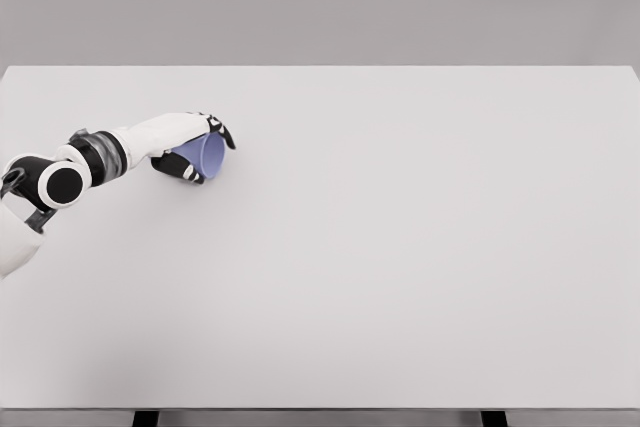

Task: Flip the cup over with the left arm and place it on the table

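A pale blue cup (208, 155) lies tilted on its side at the left of the white table (400, 247), its open mouth facing right. My left hand (196, 152) is wrapped around the cup, with the dark fingertips (222, 132) over the top and the thumb beneath. The white left arm reaches in from the picture's left edge. Most of the cup's body is hidden behind the hand. The right arm does not show.
The table's far edge (320, 67) runs across behind the hand, against a plain grey wall. Its front edge (320, 408) lies at the bottom of the picture, with dark legs below.
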Available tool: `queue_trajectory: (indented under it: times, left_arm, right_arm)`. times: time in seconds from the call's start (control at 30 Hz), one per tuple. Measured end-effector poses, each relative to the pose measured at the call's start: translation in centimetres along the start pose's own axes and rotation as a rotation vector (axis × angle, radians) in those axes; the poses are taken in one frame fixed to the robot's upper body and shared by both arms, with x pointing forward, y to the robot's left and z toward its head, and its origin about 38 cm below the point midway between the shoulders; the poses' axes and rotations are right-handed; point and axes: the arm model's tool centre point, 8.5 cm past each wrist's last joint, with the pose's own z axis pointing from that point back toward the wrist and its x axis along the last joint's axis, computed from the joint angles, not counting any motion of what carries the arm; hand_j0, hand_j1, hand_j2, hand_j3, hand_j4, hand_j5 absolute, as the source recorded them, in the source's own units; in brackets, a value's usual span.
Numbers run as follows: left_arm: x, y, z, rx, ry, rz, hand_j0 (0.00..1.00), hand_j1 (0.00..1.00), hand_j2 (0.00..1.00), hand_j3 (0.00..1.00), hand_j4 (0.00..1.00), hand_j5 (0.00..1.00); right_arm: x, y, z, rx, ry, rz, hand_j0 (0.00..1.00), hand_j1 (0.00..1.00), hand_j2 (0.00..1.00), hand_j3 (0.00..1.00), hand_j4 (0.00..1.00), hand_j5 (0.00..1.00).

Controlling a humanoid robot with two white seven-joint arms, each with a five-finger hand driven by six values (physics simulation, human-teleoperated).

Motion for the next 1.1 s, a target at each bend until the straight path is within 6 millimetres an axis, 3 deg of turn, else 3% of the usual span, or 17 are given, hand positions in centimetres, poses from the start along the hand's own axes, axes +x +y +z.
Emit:
queue_trajectory:
  times: [0.23,0.3,0.57,0.77,0.9,1.1]
  left_arm:
    - [0.1,1.1,0.5,0.012,-0.041,0.069,0.54,0.54,0.54,0.54,0.54,0.54]
    - [0.1,2.3,1.0,0.028,-0.065,0.106,0.54,0.54,0.54,0.54,0.54,0.54]
    - [-0.9,4.2,5.0,-0.017,-0.274,0.274,0.56,0.56,0.56,0.56,0.56,0.56]
    - [-1.5,5.3,6.4,0.022,-0.42,0.457,0.57,0.57,0.57,0.57,0.57,0.57]
    - [-2.2,5.6,6.3,0.075,-0.5,0.564,0.57,0.57,0.57,0.57,0.57,0.57]
    - [-2.3,4.7,4.2,0.123,-0.583,0.759,0.58,0.58,0.58,0.58,0.58,0.58]
  right_arm:
    - [0.0,0.0,0.0,0.0,0.0,0.0,1.0,1.0,1.0,1.0,1.0,1.0]
    - [0.0,0.0,0.0,0.0,0.0,0.0,1.0,1.0,1.0,1.0,1.0,1.0]
    - [0.0,0.0,0.0,0.0,0.0,0.0,1.0,1.0,1.0,1.0,1.0,1.0]
    - [0.0,0.0,0.0,0.0,0.001,0.0,1.0,1.0,1.0,1.0,1.0,1.0]
    - [0.0,0.0,0.0,0.0,0.0,0.0,1.0,1.0,1.0,1.0,1.0,1.0]
    - [0.0,0.0,0.0,0.0,0.0,0.0,1.0,1.0,1.0,1.0,1.0,1.0]
